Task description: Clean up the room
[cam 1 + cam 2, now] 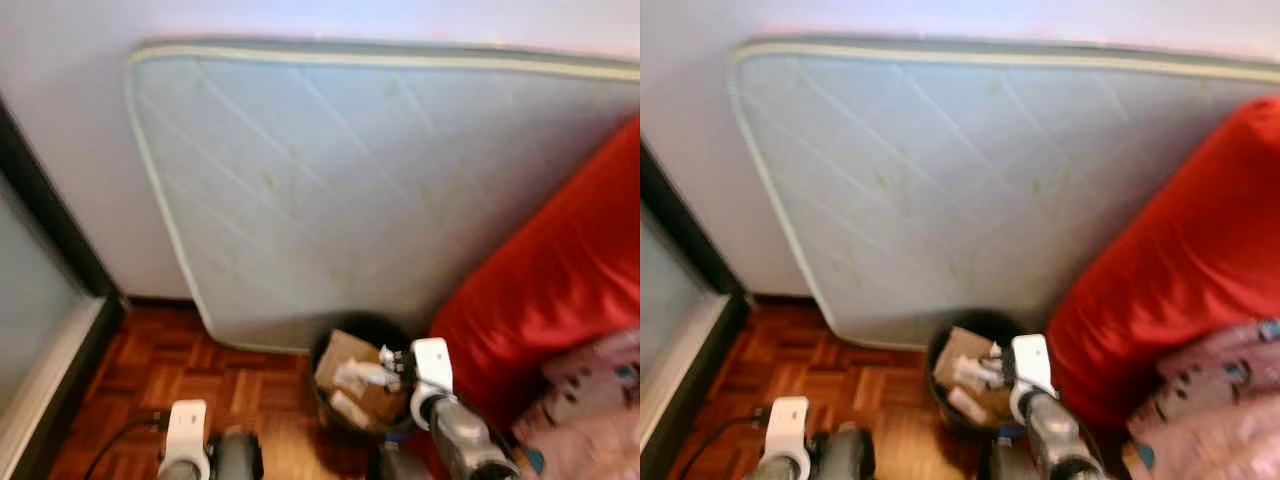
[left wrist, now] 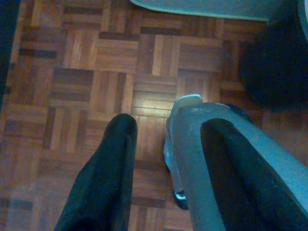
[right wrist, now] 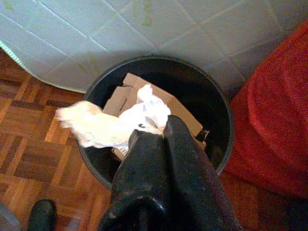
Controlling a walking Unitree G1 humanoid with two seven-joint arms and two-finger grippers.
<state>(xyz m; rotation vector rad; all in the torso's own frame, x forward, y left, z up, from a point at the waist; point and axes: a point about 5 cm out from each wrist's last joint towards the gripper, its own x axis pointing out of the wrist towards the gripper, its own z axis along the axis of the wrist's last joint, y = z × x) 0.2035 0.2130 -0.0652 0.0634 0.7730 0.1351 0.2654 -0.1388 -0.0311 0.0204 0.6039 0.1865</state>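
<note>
A black round bin (image 3: 217, 113) stands on the parquet against the foot of a leaning mattress, with a brown cardboard box (image 3: 129, 94) inside it. My right gripper (image 3: 155, 131) hovers over the bin's near rim, shut on a crumpled white paper (image 3: 103, 126) that hangs above the box. The head camera has the same paper (image 1: 356, 376) in front of the right gripper (image 1: 388, 362), over the bin (image 1: 372, 326). My left gripper (image 2: 168, 129) hangs low over the floor, open, with nothing between its fingers.
A pale blue quilted mattress (image 1: 350, 180) leans on the wall. Red bedding (image 1: 560, 290) bulges close on the bin's right, with pink patterned cloth (image 1: 590, 390) below it. A dark door frame (image 1: 55, 245) and my left gripper's cable (image 1: 118, 442) are on the left.
</note>
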